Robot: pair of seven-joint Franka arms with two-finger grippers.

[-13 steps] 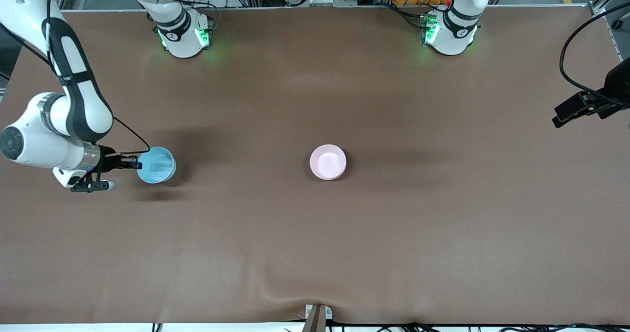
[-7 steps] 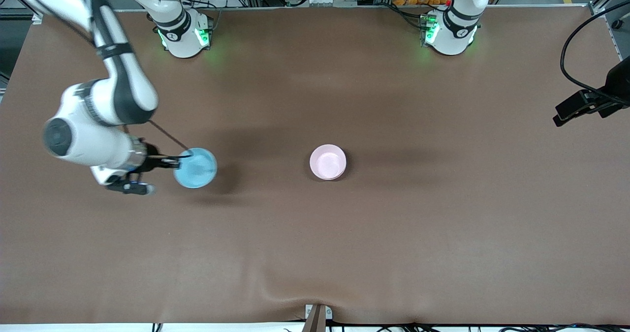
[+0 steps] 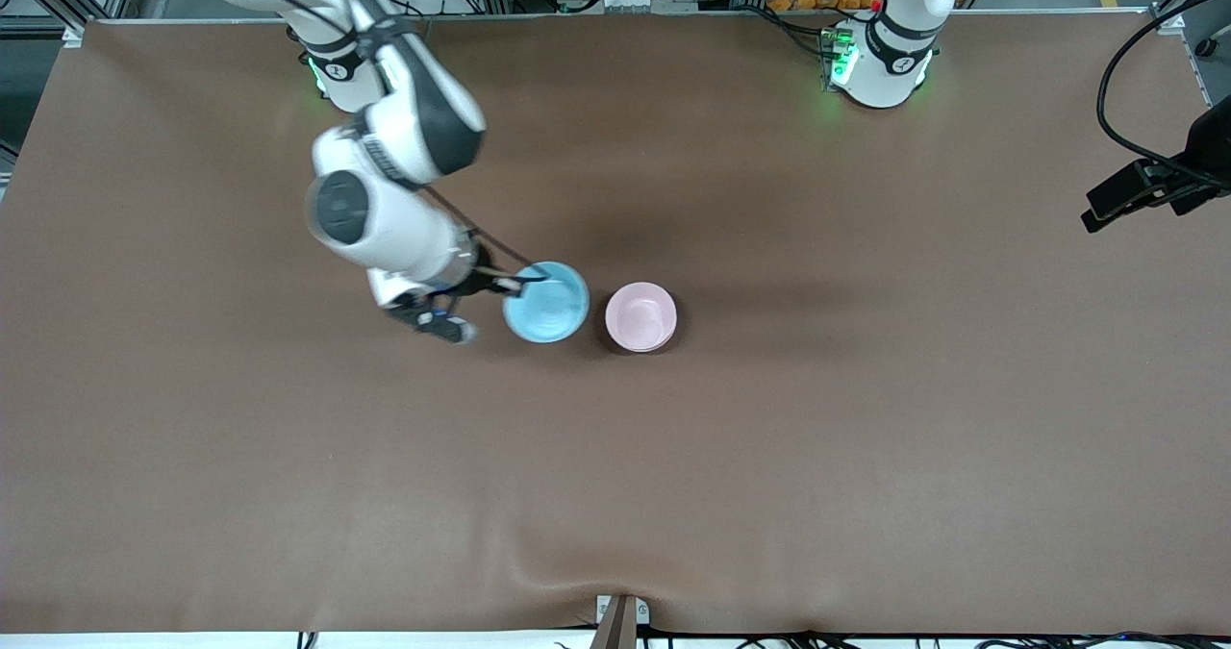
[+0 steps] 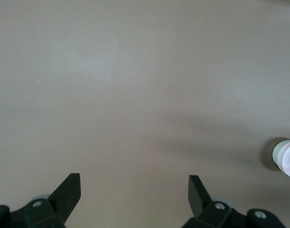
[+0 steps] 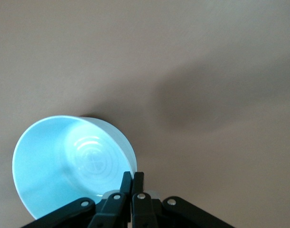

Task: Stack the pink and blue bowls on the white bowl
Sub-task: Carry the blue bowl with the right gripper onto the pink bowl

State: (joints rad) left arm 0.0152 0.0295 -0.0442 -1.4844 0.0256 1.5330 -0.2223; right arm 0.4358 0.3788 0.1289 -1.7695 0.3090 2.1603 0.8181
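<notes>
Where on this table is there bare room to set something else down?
Most of the brown table is bare: the wide stretch between the pink bowl and the front camera, and toward the left arm's end. It is crowded only mid-table, where the right gripper holds the blue bowl beside the pink one.

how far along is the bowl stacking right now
Done: the pink bowl looks nested on the white bowl, whose wall shows under it in the left wrist view. In hand: the right gripper is shut on the blue bowl's rim, up beside the stack. Left: set blue on pink. The left gripper waits open at the left arm's end.
</notes>
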